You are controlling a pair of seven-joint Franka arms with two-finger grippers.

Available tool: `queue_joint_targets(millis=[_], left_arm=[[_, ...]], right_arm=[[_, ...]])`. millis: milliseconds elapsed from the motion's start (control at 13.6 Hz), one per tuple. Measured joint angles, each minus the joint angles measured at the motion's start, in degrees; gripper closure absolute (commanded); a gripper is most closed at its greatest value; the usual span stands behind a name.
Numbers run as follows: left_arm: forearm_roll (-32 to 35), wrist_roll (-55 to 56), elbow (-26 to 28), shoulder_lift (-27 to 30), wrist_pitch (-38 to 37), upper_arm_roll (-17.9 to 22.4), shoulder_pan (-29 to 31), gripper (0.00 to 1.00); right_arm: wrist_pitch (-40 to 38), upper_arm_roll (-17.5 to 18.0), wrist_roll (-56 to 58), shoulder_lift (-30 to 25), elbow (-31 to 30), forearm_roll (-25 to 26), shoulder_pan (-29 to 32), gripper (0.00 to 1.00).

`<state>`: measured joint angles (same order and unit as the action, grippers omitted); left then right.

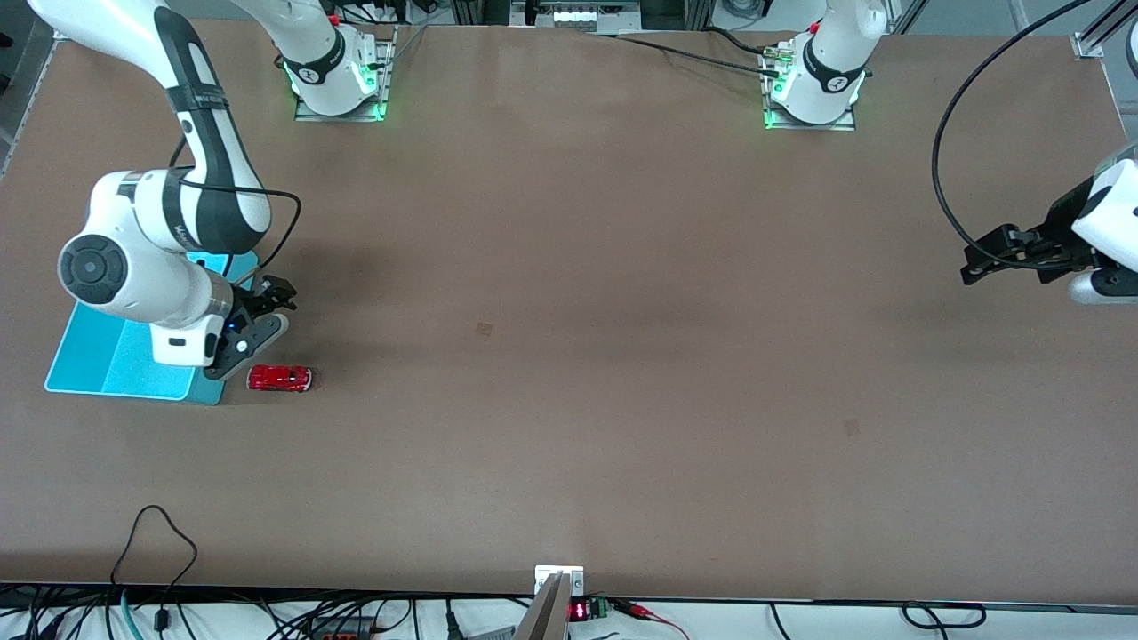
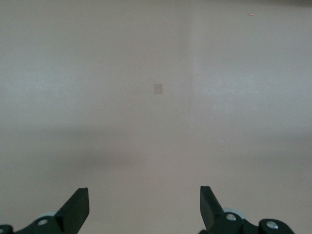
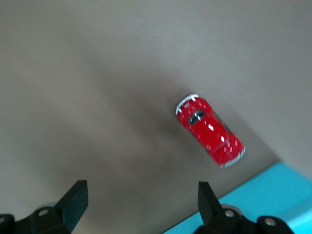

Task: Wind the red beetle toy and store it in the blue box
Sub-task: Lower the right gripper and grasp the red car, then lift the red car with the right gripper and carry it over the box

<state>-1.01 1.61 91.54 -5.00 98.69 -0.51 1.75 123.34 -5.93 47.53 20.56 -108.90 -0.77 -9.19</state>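
The red beetle toy point(image 1: 279, 379) sits on the brown table, just outside the corner of the blue box point(image 1: 98, 364), on its wheels and free of any grip. My right gripper point(image 1: 271, 311) is open and empty, low over the table beside the box's edge and close to the toy. In the right wrist view the toy point(image 3: 209, 130) lies ahead of the open gripper point(image 3: 141, 200), off to one side, with the box's rim point(image 3: 263, 200) at the corner. My left gripper point(image 1: 971, 260) is open and empty, waiting over the left arm's end of the table; its wrist view shows the open gripper point(image 2: 144, 204) over bare table.
The right arm's forearm covers part of the box. A small dark mark point(image 1: 484, 329) shows on the table's middle. Cables point(image 1: 160, 533) and a small mount point(image 1: 558, 582) lie along the table edge nearest the front camera. The arm bases point(image 1: 338, 80) stand along the farthest edge.
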Motion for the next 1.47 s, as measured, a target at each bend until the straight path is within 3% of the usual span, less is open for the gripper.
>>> queue_joint_targets(millis=[293, 586, 1172, 1246, 1319, 1466], left_arm=[[0.0, 0.4, 4.0, 2.1, 2.1, 0.1, 0.0, 0.0], [0.0, 1.5, 4.3, 3.3, 0.6, 0.1, 0.0, 0.0], [0.0, 0.2, 3.1, 3.9, -1.7, -0.1, -0.1, 0.0], [0.0, 0.2, 3.1, 3.9, -2.3, -0.1, -0.1, 0.0], [0.0, 0.2, 3.1, 3.9, -3.0, -0.1, -0.1, 0.0], [0.0, 0.2, 3.1, 3.9, -3.6, -0.1, -0.1, 0.0]], right_arm=[[10.7, 0.0, 18.4, 0.5, -5.0, 1.9, 1.3, 0.0], [18.6, 0.0, 31.7, 3.4, -5.4, 2.0, 2.5, 0.0], [27.8, 0.0, 37.0, 9.5, -5.4, 2.0, 2.9, 0.0], [28.6, 0.0, 37.4, 10.1, -5.4, 2.0, 3.2, 0.07], [29.1, 0.0, 37.7, 10.6, -5.4, 2.0, 3.5, 0.25], [29.6, 0.0, 38.0, 11.2, -5.4, 2.0, 3.9, 0.74]])
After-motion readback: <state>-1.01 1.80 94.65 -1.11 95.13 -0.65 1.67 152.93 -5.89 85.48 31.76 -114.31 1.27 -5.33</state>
